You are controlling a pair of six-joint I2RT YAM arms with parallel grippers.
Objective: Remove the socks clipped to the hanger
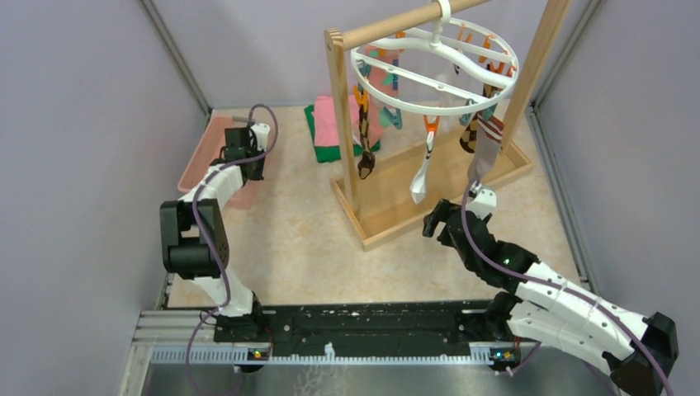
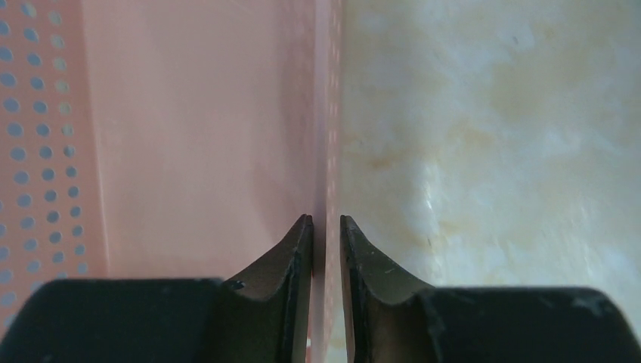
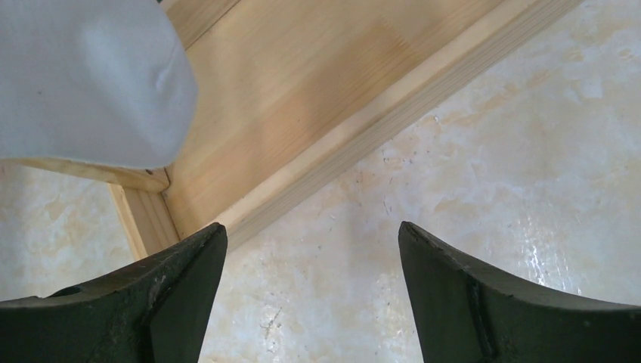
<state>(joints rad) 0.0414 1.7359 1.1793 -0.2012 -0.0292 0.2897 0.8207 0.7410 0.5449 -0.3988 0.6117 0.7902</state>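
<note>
The white ring hanger point(image 1: 388, 81) hangs by its hook from the wooden rack's top bar, with orange and teal clips. Several socks hang from it: an argyle sock point(image 1: 364, 144) at the left, a white sock point(image 1: 422, 177) in the middle, a sock with a dark-striped cuff point(image 1: 485, 148) at the right. My right gripper point(image 1: 435, 223) is open and empty, low by the rack's base, below the white sock. The sock's toe point(image 3: 83, 76) shows at the upper left of the right wrist view, above the gripper point(image 3: 312, 249). My left gripper point(image 1: 241, 157) is far left, its jaws point(image 2: 326, 227) part open around the pink basket's wall.
The pink perforated basket point(image 1: 202, 153) stands at the far left wall and also shows in the left wrist view point(image 2: 189, 136). Folded pink and green cloths point(image 1: 330, 128) lie behind the rack. The wooden rack's base frame point(image 1: 396, 219) lies just ahead of my right gripper point(image 3: 302, 98).
</note>
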